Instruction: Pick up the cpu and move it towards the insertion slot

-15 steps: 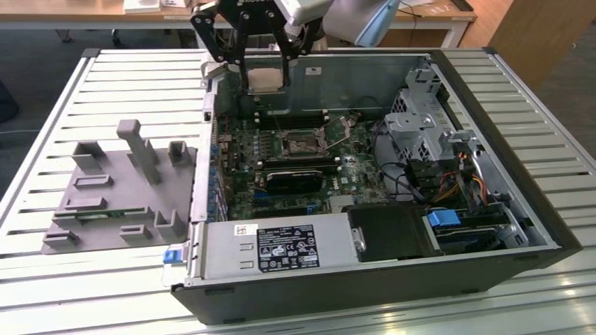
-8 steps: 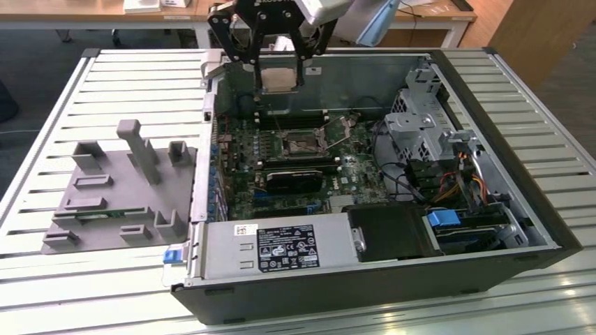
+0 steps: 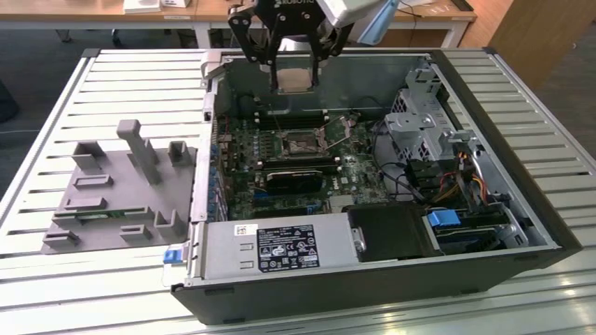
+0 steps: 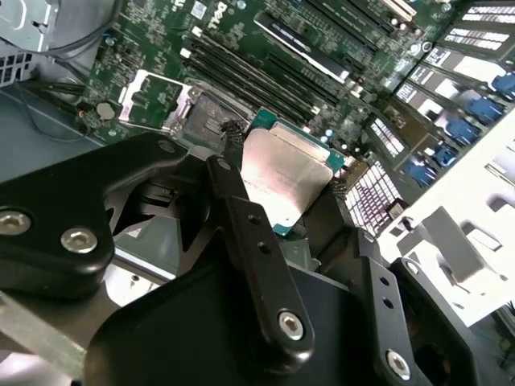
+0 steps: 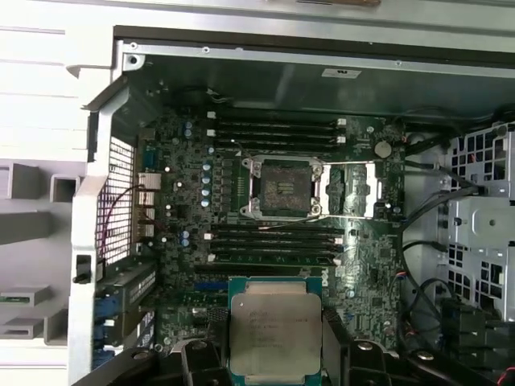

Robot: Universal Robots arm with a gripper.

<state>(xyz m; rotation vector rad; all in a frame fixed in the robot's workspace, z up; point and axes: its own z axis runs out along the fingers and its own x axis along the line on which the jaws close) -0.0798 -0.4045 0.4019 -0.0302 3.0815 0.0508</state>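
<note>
My gripper (image 3: 296,66) hangs over the open computer case and is shut on the cpu (image 3: 295,78), a thin square chip with a silvery top. In both wrist views the cpu (image 4: 283,178) (image 5: 275,331) sits between the black fingers (image 4: 240,211), held by its opposite edges. The insertion slot (image 3: 300,144) lies on the green motherboard below and nearer the exterior camera than the chip. It is a square socket with a dark centre and a shiny frame standing open (image 5: 281,186) (image 4: 155,100). The chip is well above the board and off to one side of the socket.
Long black memory slots (image 5: 273,133) flank the socket. A black finned block (image 3: 293,180) sits just nearer. A grey power-supply box (image 3: 270,252) fills the case front, a metal drive cage (image 3: 428,132) and cables the right. A grey fixture tray (image 3: 121,188) lies on the slatted table (image 3: 56,105).
</note>
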